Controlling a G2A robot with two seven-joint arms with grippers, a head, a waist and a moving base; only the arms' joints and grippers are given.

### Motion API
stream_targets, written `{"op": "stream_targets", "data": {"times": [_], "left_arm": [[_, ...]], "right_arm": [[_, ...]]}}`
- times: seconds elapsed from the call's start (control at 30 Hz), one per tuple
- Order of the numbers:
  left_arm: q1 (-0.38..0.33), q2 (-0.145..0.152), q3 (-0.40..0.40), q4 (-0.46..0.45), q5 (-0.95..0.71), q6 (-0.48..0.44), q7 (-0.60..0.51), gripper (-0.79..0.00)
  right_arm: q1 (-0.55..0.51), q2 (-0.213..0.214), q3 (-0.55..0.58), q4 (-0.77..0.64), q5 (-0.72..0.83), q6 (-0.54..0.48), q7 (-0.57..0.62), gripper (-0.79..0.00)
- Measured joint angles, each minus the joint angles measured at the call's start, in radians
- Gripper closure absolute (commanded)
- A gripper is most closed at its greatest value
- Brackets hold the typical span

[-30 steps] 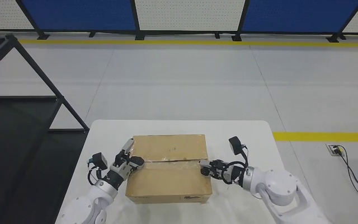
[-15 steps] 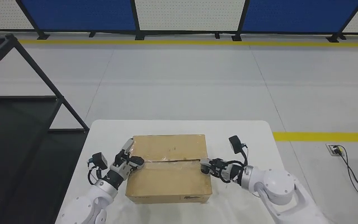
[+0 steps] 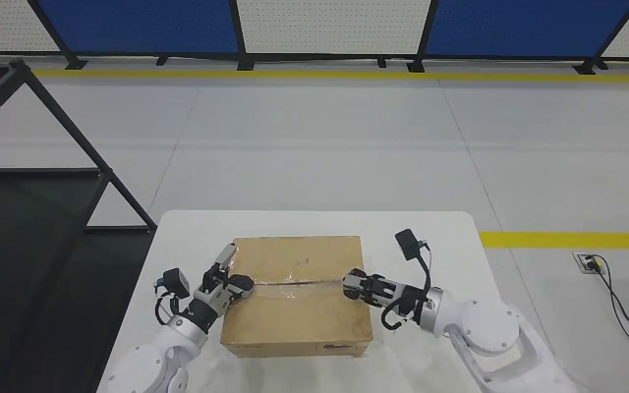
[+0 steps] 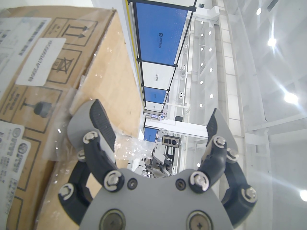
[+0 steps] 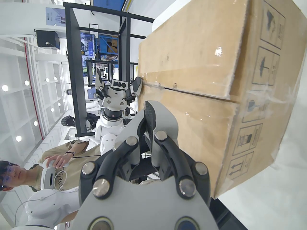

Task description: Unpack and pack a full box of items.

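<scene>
Blue partitions [image 3: 138,25] along the top; white table [image 3: 432,231], lower centre, bears a cardboard box [image 3: 295,314]; left gripper [image 4: 156,111] released, right gripper [image 5: 146,111] clenched.

A white table [image 3: 187,231] stands on a grey floor [image 3: 324,147]. A black frame [image 3: 86,147] is beside it. Far back, a yellow line [image 3: 295,73] runs along blue panels [image 3: 138,25].
</scene>
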Motion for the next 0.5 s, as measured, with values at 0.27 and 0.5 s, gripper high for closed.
{"op": "stream_targets", "data": {"times": [0.27, 0.5], "left_arm": [[0.004, 0.000, -0.005, 0.002, -0.003, 0.000, 0.002, -0.785], [0.003, 0.000, -0.009, 0.003, -0.008, -0.003, 0.000, -0.785]], "right_arm": [[0.042, -0.008, -0.017, 0.033, 0.005, -0.093, -0.023, 0.000], [0.051, -0.011, -0.012, 0.055, 0.019, -0.164, -0.027, 0.000]]}}
